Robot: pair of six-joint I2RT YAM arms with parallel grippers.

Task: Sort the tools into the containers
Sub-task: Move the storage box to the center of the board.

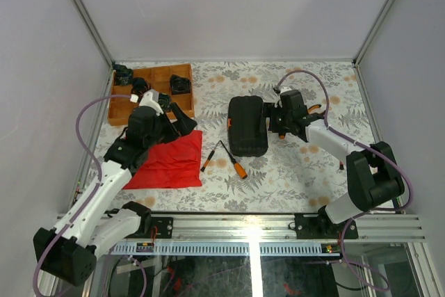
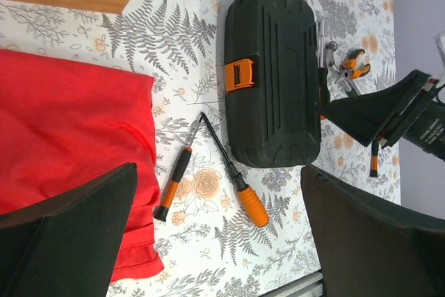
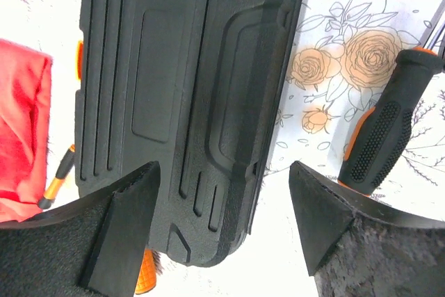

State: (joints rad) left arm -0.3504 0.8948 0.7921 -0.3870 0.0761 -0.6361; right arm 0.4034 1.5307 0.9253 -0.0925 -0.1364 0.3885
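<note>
In front of the case [image 1: 248,125], off its near-left corner, two screwdrivers lie on the tabletop [image 1: 306,172]. They form a V: the tips almost meet by that corner and the handles spread toward the near edge. The short screwdriver [image 2: 173,184], black and orange, lies just beside the hem of the red cloth [image 1: 167,165]. The long screwdriver [image 2: 240,189], with the orange handle, lies nearer the case. Right of them, open floral tabletop runs from the case's near end to the near edge.

The cloth lies left of the case with a bare strip between the two, and the case's orange latch [image 2: 240,74] faces that strip. The case is closed, ribbed lid up. Right of it, across a gap of tabletop, lies a third screwdriver [image 3: 382,144] with a black-and-orange handle.

The right tool [image 3: 224,165] hangs at the case's right edge. Its fingers are spread wide, the lid's rim shows between them, and nothing is pinched. Whether a finger touches the case I cannot tell. Farther along that side lie orange-handled pliers [image 2: 351,64].

The left tool [image 2: 219,172] hovers left of the case, over the cloth's far edge, with its fingers spread and empty. Beyond it, far-left of the case, the wooden tray [image 1: 119,111] sits in the corner. Past the case's far end, open tabletop reaches the back wall.
</note>
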